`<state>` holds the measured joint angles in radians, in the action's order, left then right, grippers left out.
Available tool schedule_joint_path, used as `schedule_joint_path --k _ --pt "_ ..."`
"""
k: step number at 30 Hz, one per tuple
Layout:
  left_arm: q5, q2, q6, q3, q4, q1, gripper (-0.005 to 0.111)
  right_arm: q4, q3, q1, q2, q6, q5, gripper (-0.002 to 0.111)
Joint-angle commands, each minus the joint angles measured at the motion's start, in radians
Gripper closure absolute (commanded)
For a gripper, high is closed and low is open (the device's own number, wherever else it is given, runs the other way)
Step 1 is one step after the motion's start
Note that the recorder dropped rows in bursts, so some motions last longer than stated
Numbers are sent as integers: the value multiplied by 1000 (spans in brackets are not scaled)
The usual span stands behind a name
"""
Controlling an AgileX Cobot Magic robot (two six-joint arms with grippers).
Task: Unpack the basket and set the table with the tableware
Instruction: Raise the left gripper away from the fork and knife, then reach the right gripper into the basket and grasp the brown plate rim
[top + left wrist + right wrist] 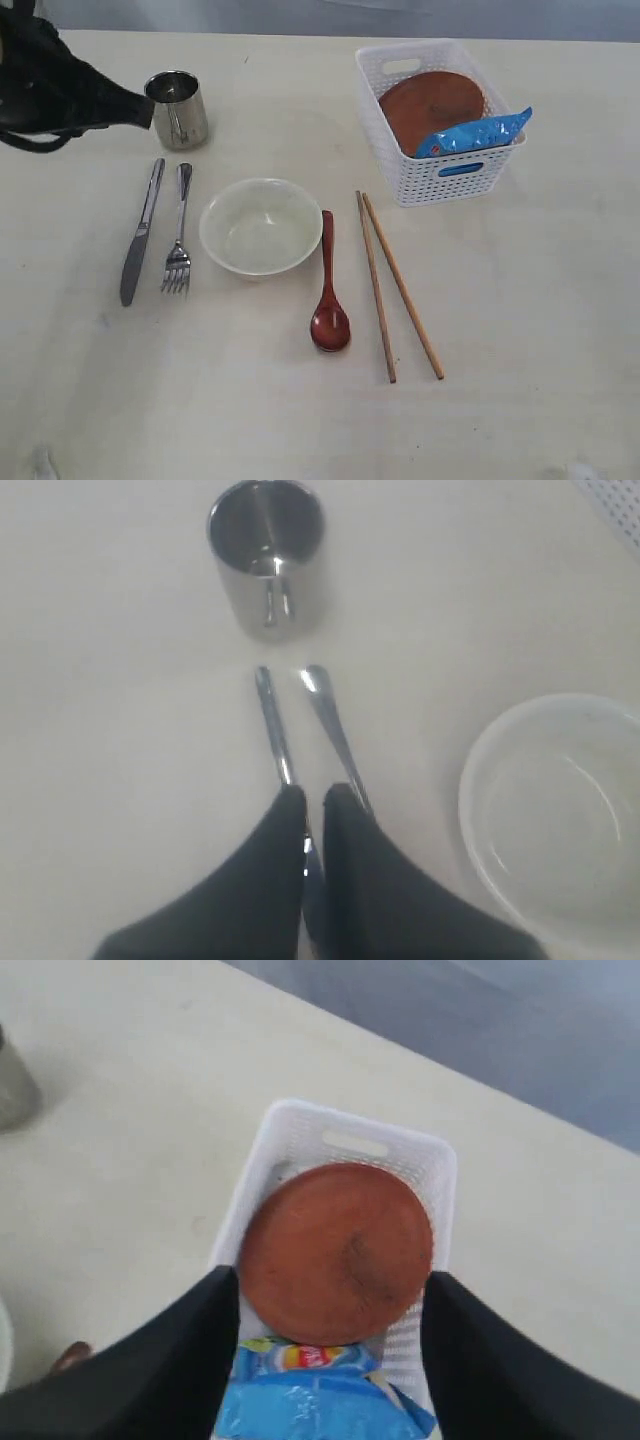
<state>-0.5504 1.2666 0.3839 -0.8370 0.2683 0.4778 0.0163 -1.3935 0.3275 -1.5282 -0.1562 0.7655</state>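
Plate [335, 1250] in basket [300, 1132] shows between parted jaws of right gripper [330, 1278].

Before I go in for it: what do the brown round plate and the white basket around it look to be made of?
The brown round plate looks like wood or a wood-look material: matt reddish-brown face, no glare, grain unclear. The white rectangular basket looks like moulded plastic: thin, evenly perforated lattice walls with a cut slot handle.
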Motion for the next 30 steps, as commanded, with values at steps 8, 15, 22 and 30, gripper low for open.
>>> schedule_joint_path --k 8,15,22,30 --pt "217 -118 -47 161 15 -3 106 -166 -343 -106 -520 38 161 55" --pt "217 -118 -47 161 15 -3 106 -32 -349 -106 -596 184 172 55" --pt "217 -118 -47 161 15 -3 106 -9 -349 -106 -599 270 233 55" --pt "214 -118 -47 161 12 -3 106 -9 -349 -106 -599 359 287 55"
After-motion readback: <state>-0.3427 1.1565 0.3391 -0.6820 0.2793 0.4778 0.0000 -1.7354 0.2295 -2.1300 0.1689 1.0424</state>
